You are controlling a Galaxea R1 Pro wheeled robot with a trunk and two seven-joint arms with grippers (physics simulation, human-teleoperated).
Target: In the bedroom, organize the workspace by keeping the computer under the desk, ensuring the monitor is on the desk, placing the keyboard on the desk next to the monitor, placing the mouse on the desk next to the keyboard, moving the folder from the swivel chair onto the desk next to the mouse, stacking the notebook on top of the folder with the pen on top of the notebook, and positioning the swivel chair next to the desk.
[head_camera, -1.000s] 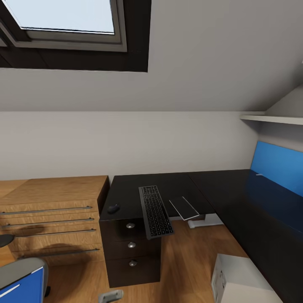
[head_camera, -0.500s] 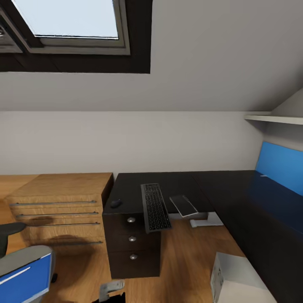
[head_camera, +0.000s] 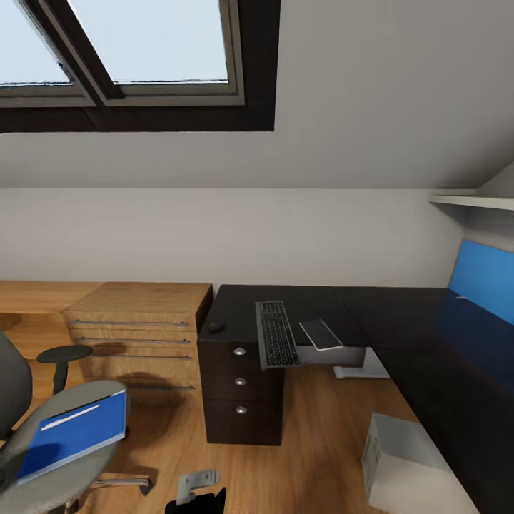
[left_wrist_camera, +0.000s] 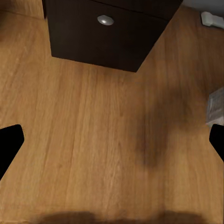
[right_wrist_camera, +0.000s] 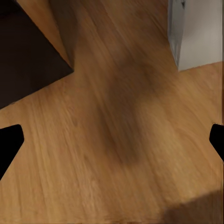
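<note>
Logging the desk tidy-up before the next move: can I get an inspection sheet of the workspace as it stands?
Surface: black desk, keyboard overhanging its front edge.
Job's things: mouse and notebook on desk; blue folder with pen on swivel chair; computer on floor beside desk; monitor nothing seen.
Clutter: nothing seen.
Grippers: left pincer and right pincer both open, empty, over wood floor.
Cables: nothing seen.
Surroundings: wood dresser, skylight, wall shelf.
</note>
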